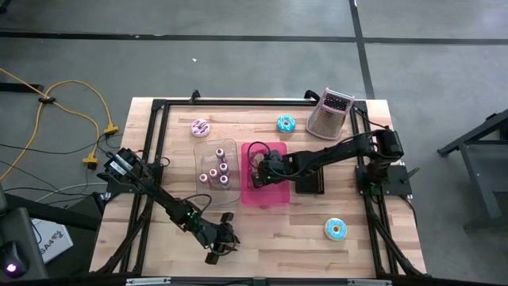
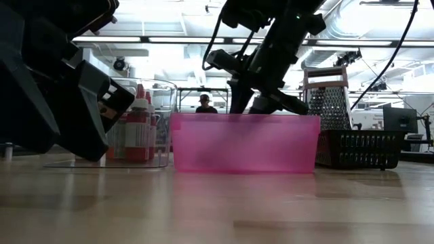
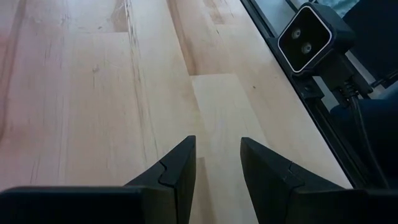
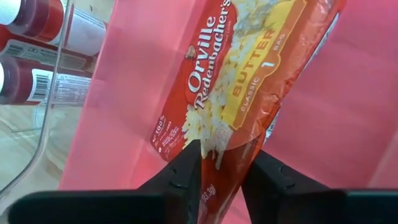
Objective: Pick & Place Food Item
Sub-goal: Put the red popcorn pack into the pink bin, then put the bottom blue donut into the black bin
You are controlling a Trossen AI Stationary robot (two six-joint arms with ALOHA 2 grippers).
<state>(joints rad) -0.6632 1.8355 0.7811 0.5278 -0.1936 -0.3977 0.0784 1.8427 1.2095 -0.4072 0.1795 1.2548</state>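
The room is a wide hall with a grey concrete floor (image 1: pixel 238 56) crossed by dark seam lines, bright strip lights and ducting overhead in the low view, and a person (image 2: pixel 204 103) far back behind the desk. On that floor stands the pale wooden desk (image 1: pixel 262 238), butcher-block planks inside a black frame, with a yellow cable (image 1: pixel 71 103) coiled off to its left side. Mid-desk sits the pink bin (image 1: pixel 274 195), and just beside it a clear bin (image 1: pixel 208 151) holding white-capped red bottles (image 1: pixel 218 173). A black basket (image 1: pixel 311 183) lies on the bin's other side, a metal grater (image 1: pixel 329 115) near the far edge. The right end effector (image 1: pixel 258 171) is down inside the pink bin, its fingers (image 4: pixel 180 177) opening around the popcorn bag (image 4: pixel 242 81), which stands tilted against the pink wall. The left end effector (image 1: pixel 221 250) hovers over bare wood near the front edge, fingers parted and empty. Three doughnuts dot the planks: a pink doughnut (image 1: pixel 201 127), a blue doughnut (image 1: pixel 286 123) and a second blue doughnut (image 1: pixel 336 229).
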